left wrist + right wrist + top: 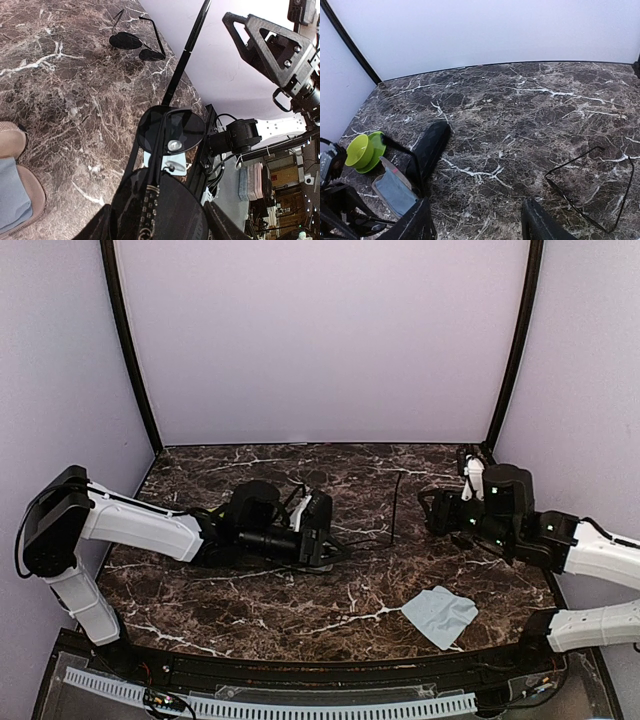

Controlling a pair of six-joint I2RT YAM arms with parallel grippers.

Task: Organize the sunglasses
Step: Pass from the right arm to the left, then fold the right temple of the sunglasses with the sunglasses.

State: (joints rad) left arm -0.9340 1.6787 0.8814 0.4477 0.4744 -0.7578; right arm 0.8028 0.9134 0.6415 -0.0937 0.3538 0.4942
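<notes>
**A:** Dark lenses of the round sunglasses (186, 126) fill the left wrist view, right up against the camera. Are they held?

**B:** Yes. At mid-table the left gripper (330, 546) is clamped on them, and one slim temple arm sticks straight out past the fingers.

**A:** And the other one?

**B:** That second pair of sunglasses (136, 44) lies on the table (300, 600) with its temple arms unfolded. It is well apart from the held pair and close to a table edge. Which edge, I cannot tell.

**A:** What about the right gripper (477, 226)?

**B:** Its jaws are spread, with only bare marble showing between the fingers. It hangs over the right side of the table.

**A:** Anything else lying about?

**B:** One light blue cloth (440, 615) lies by the near right edge. Further left, an open case (395, 192) holds another blue cloth. A dark oblong case (431, 146) lies just beside it, and a green dish (364, 150) sits left of that.
</notes>
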